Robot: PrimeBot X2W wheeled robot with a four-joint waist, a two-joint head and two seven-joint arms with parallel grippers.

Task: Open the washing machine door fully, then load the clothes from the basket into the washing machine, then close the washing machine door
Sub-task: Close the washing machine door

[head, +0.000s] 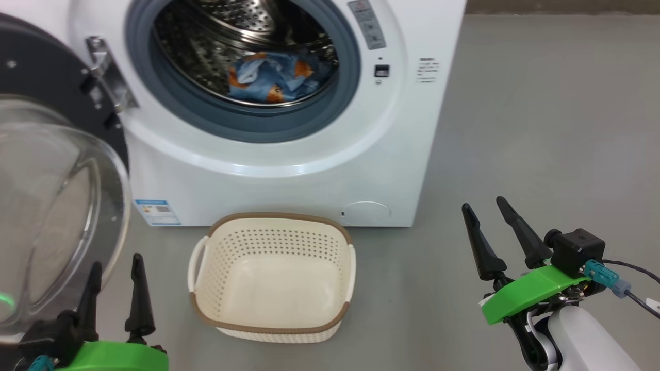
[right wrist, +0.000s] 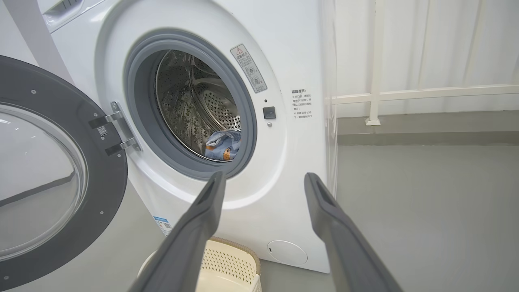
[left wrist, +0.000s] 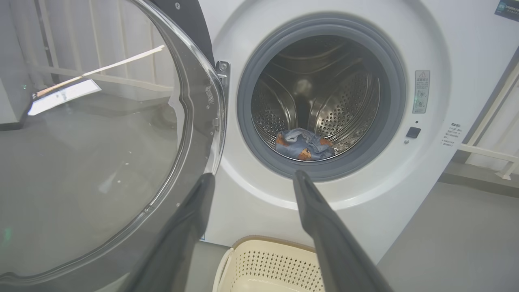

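Left claw [head: 116,260], right claw [head: 483,203]: agape; empty

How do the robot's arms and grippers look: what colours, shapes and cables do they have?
The left gripper and the right gripper each have two long, dark, tapering fingers on a bright green bracket. Behind the right one sit a black boxy camera, a teal connector with a dark cable, and a glossy white forearm.

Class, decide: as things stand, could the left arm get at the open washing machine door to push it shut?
Probably yes. The washing machine door hangs open beside the open left tool, with nothing between them; the basket sits to its right.
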